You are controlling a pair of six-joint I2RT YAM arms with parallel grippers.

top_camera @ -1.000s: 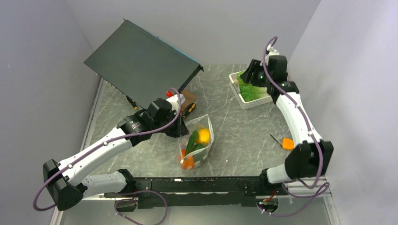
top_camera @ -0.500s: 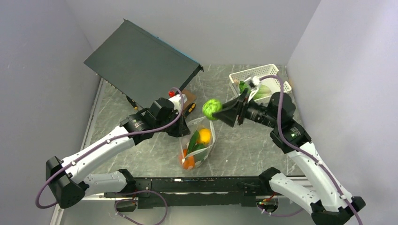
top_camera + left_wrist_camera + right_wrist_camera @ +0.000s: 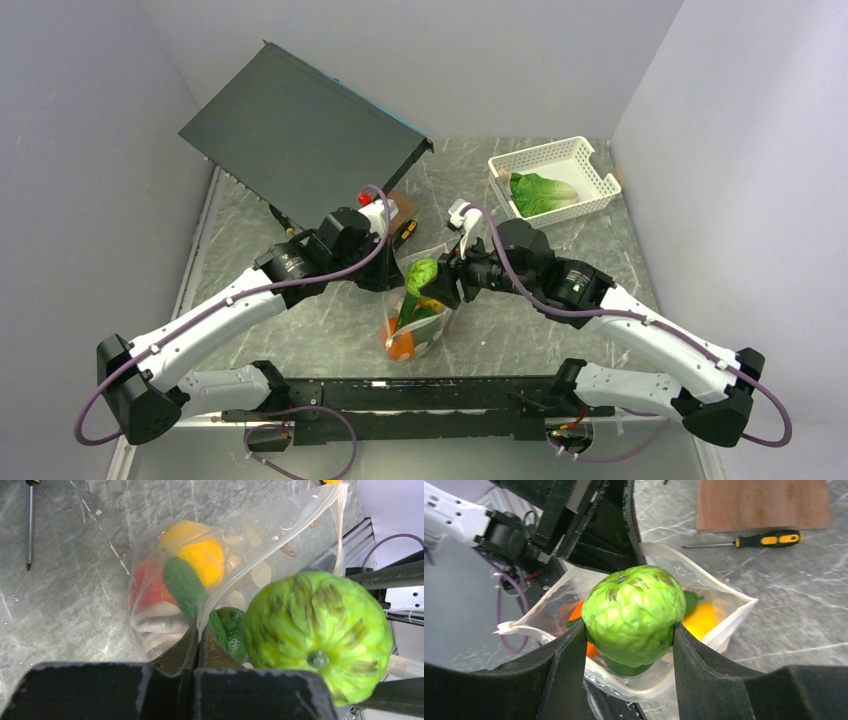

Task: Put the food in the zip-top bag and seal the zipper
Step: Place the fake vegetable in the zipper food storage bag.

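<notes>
The clear dotted zip-top bag lies mid-table with its mouth open; it also shows in the left wrist view and the right wrist view. Inside are a yellow fruit, an orange one, green pieces and a pale one. My left gripper is shut on the bag's mouth edge and holds it up. My right gripper is shut on a bumpy green fruit and holds it right over the open mouth. The whitish zipper runs along the rim, unsealed.
A white slotted basket with a leafy green vegetable stands at the back right. A dark tilted panel fills the back left. A wooden block and a yellow-handled screwdriver lie behind the bag. Another screwdriver lies nearby.
My right arm swung from the basket to the bag, carrying the green fruit down and left to the bag's mouth. My left gripper kept holding the bag edge.
</notes>
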